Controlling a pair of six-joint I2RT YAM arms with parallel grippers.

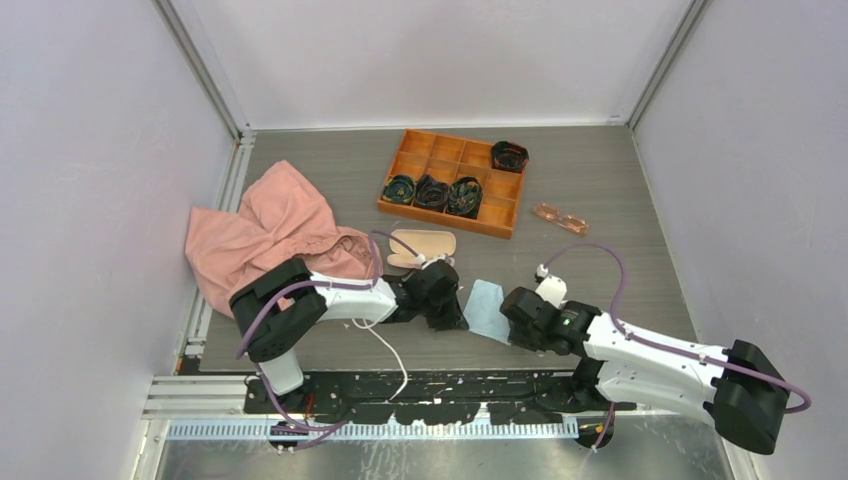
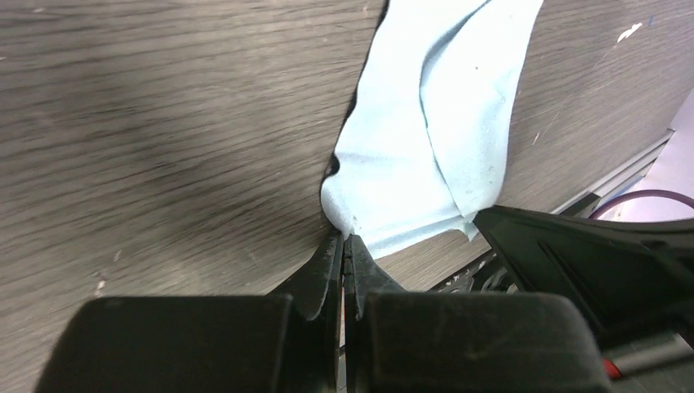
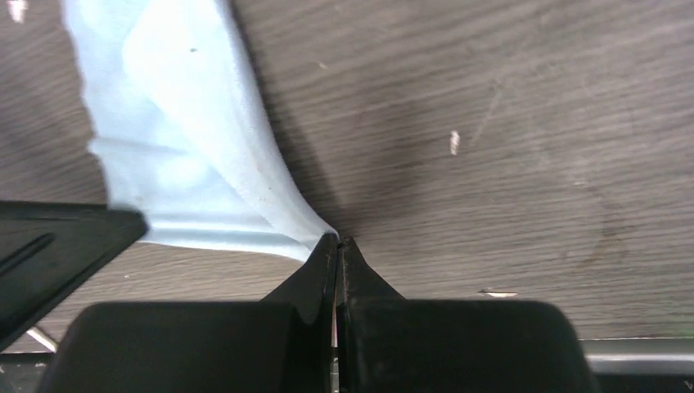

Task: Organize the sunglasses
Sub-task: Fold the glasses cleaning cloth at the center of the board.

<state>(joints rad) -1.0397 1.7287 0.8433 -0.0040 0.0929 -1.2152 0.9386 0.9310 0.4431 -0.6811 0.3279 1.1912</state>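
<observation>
Your desk (image 1: 600,200) holds a big pink cloth (image 1: 270,225) at the far left and an orange tray (image 1: 424,152) in the far middle. Your left fingers (image 2: 327,270) and right fingers (image 3: 323,270) each pinch a corner of the blue cloth (image 1: 487,307) near you. The sunglasses (image 1: 561,217) lie on the desk, just right of the tray.

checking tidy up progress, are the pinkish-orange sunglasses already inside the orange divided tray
No, the small sunglasses with pinkish-orange lenses lie on the grey table right of the orange divided wooden tray.
</observation>
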